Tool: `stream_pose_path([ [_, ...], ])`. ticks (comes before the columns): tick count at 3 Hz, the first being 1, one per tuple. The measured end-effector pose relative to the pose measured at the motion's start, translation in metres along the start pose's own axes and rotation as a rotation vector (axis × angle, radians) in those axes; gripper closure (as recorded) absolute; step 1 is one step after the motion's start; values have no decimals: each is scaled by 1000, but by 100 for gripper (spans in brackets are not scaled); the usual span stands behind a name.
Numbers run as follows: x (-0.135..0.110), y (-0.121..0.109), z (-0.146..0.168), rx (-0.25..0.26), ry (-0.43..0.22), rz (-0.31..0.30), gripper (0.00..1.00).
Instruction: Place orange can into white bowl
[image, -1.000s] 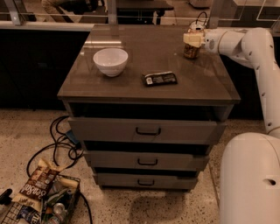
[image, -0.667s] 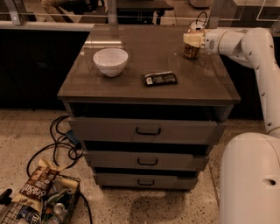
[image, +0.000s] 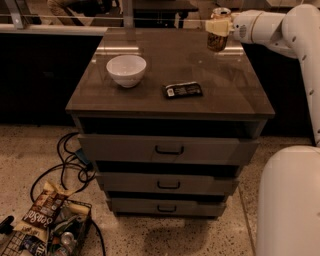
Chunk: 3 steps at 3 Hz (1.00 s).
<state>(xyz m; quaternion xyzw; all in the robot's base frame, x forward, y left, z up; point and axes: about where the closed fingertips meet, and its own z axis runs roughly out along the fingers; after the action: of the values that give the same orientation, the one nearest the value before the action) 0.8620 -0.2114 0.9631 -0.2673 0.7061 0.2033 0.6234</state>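
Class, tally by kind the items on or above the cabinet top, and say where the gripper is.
Orange can: 1, clamped in the gripper above the cabinet's back right corner
White bowl: 1
Black wrapped bar: 1
Total: 3

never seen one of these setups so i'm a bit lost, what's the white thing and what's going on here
The white thing is a robot: a rolling base with one arm that ends in a gripper with two fingers. There is only one camera view, and it looks down at a drawer cabinet from the front. On the cabinet top sit a white bowl at the left and a flat black wrapped bar near the middle. At the far right corner, the fingers are closed on the upper part of the orange can. The can is off the surface. Cables and a basket of snack bags lie on the floor.
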Motion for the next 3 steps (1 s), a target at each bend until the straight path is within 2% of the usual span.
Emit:
stream_pose_path([
  [1,-24,16,-10,-21,-18,-4,100],
  [2,-52,49,-19,-53,-45,-5,100],
  [3,-65,99,-19,-110,-54,-10,100],
])
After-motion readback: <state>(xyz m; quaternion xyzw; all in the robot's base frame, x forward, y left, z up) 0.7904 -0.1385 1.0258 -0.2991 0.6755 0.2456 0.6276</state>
